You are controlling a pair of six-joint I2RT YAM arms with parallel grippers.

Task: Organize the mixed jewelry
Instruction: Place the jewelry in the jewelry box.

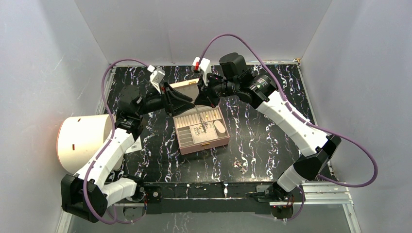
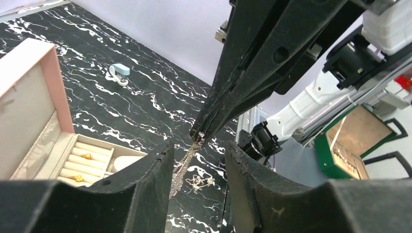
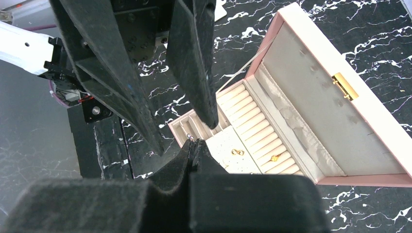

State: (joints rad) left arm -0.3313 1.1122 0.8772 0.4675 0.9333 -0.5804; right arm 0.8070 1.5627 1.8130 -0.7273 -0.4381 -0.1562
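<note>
The right gripper is pinched together on the top end of a thin silvery chain, which dangles over the open pink rectangular jewelry box. The left gripper has its fingers apart on either side of the hanging chain. This looks like a handover or a straightening before stowing. Next, the left should close gently near the top of the chain. Other loose pieces lie on the black white-veined counter.

Bright, even overhead light, shadows soft, faint sheen on the black marbled table — nearest foreground blurred in both wrist views.
</note>
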